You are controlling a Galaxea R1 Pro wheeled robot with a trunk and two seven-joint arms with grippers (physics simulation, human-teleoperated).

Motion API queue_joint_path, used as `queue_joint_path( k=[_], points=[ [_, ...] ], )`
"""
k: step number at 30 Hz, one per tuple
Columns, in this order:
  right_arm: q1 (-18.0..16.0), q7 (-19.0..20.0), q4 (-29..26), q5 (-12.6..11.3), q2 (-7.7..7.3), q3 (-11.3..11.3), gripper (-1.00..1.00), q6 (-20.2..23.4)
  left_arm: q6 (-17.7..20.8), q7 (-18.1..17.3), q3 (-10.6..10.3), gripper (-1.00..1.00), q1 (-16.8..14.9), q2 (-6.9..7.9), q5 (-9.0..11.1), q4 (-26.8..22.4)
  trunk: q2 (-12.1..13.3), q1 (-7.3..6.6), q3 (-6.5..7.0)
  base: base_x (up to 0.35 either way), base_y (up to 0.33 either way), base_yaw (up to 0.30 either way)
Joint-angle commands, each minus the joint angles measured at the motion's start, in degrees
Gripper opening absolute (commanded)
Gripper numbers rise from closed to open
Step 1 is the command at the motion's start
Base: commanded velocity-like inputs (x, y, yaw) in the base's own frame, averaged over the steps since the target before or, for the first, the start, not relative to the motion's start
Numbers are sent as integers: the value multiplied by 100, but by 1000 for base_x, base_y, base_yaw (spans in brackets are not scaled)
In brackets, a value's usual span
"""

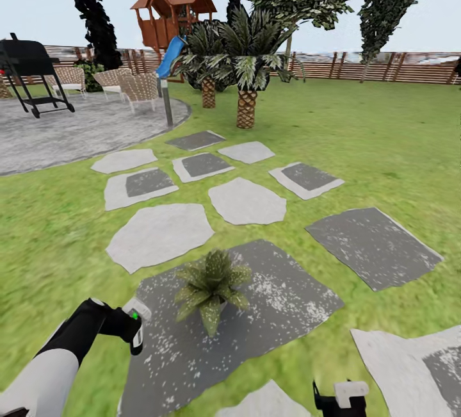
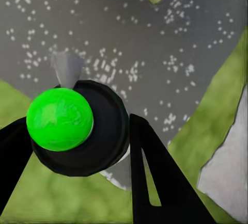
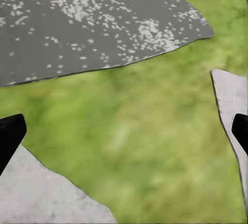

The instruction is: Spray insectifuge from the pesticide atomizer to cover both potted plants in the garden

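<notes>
Head view: left gripper (image 1: 136, 330) low over the lawn (image 1: 384, 148), clamped on the pesticide atomizer (image 1: 137, 316), just beside a potted plant (image 1: 211, 289) on a dark stepping stone (image 1: 282, 302). Right gripper (image 1: 339, 398) at the frame's bottom edge.

Left wrist: fingers (image 2: 155, 177) grip the atomizer's round top (image 2: 77, 126), green ball (image 2: 59, 119) on it.

Right wrist: fingertips (image 3: 10, 136) spread wide, nothing between, grass (image 3: 139, 131) below.

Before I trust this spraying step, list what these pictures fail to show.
- Atomizer: in the left wrist view the black jaws clasp it and a green ball covers its top, so label and nozzle stay hidden.
- Potted plant: in the head view the leaves hide its pot.
- Right gripper: cut off by the head view's bottom edge.
- Spray on the leaves: too fine to judge.
</notes>
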Motion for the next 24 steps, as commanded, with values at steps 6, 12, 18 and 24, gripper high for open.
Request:
queue_joint_path(
  k=[6,12,18,24],
  points=[
    [-5,-33,9,47,40,-20,100,-15,32,-35,29,-100,-2,-6,-19,-9,-2,-5,-5,-339,-2,19],
    [-5,-33,9,47,41,-20,100,-15,23,-35,21,-100,4,-41,-19,7,-2,-5,-5,-338,-81,263],
    [-5,-33,11,47,41,-20,100,-15,23,-35,20,-100,3,-44,-19,7,-2,-5,-5,-338,-87,277],
    [-5,-33,9,47,41,-20,100,-15,23,-35,20,-100,4,-50,-19,31,-2,-5,-5,-179,-53,277]
  ],
)
